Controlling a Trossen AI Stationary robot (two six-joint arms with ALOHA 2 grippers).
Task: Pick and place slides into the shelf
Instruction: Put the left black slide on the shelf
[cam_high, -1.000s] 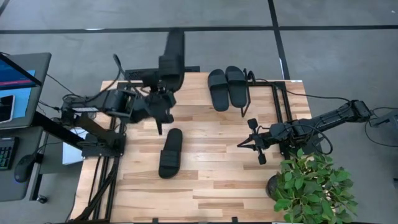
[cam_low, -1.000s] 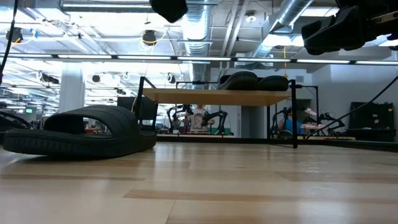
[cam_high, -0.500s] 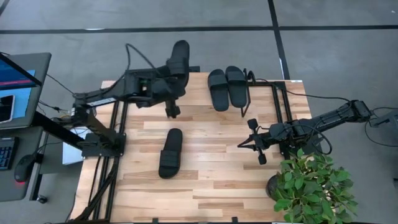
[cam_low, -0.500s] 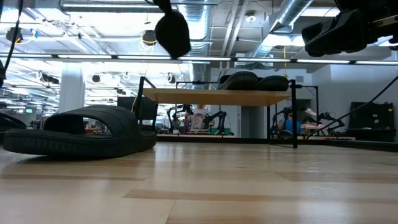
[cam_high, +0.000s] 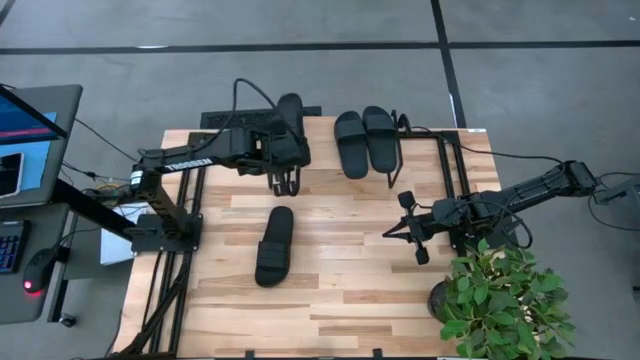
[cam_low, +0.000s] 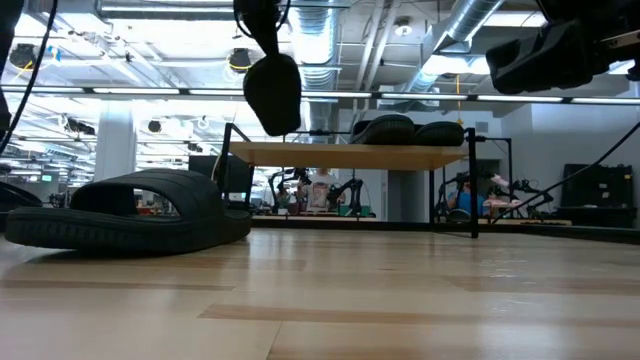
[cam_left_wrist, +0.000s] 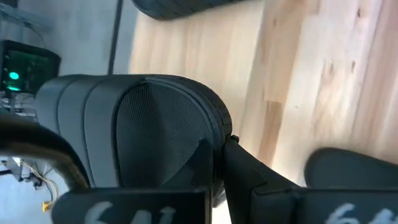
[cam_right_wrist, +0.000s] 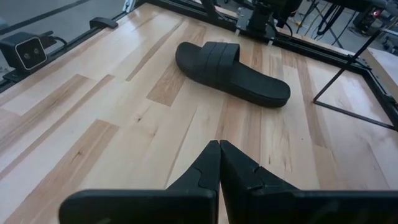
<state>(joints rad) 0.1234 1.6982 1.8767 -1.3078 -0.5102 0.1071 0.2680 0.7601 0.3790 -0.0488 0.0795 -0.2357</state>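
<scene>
held slide (cam_high: 290, 112) half hidden, left tool (cam_high: 281, 183)

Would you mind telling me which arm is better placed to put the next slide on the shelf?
The left. Its gripper already holds a slide in the air beside the shelf, where two slides sit. The right gripper waits shut and empty, off to the side.

You have: slides 4 — two on the shelf (cam_high: 352, 143) (cam_high: 381, 138), one held (cam_high: 290, 112), one on the table (cam_high: 274, 246) | shelf 1 (cam_low: 345, 155) | arms 2 | potted plant 1 (cam_high: 500, 300)
</scene>
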